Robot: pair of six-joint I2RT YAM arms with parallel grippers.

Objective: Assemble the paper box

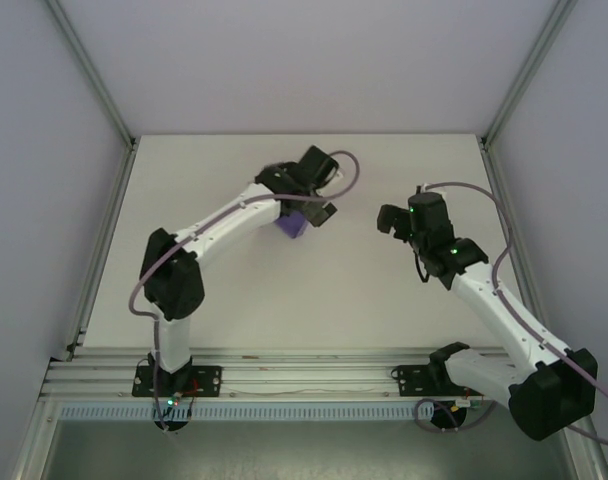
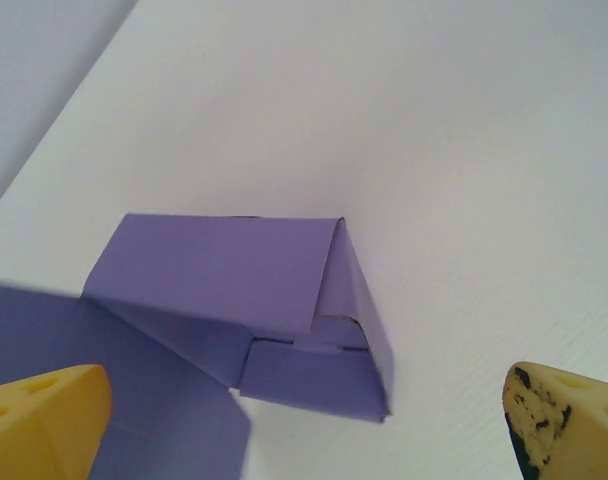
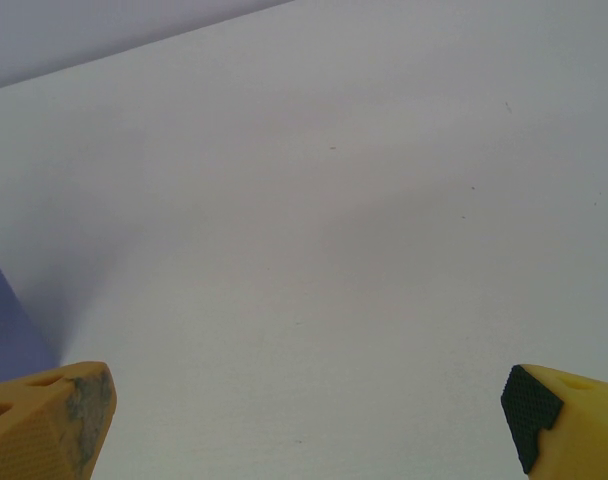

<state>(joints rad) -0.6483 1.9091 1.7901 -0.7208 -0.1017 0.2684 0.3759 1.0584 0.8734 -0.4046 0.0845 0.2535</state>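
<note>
Just ahead of my left claw, jaws apart: folded lavender paper box, end flap untucked; unheld, it may spring open. Right claw apart, empty.

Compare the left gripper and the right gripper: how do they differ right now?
The left gripper hangs over the box, which lies ahead between its fingers. The right gripper faces bare table, with the box just a purple sliver at its camera's left edge. From above, the left gripper sits near the table's middle, while the right gripper is off to the right, apart from the box. Both are open, yellow-fingered and clamp nothing.
</note>
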